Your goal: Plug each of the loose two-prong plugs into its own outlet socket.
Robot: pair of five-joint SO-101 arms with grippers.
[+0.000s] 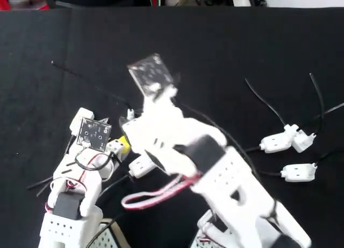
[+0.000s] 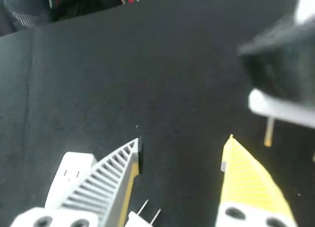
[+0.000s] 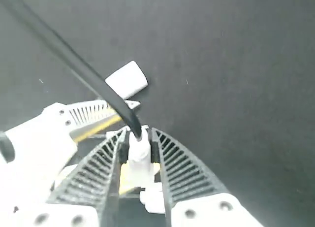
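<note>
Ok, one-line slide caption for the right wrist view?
Right gripper shut on a white plug where its black cord enters, held over the black table.

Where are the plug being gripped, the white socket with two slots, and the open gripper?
plug (image 3: 138, 155), right wrist view, its clamped white body.
socket (image 2: 71, 172), left wrist view, its slotted face.
left gripper (image 2: 183, 138), left wrist view, midway between its fingertips.

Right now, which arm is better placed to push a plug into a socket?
Right, I think. The right gripper is shut on a plug, while the left gripper is open and empty beside a socket.
</note>
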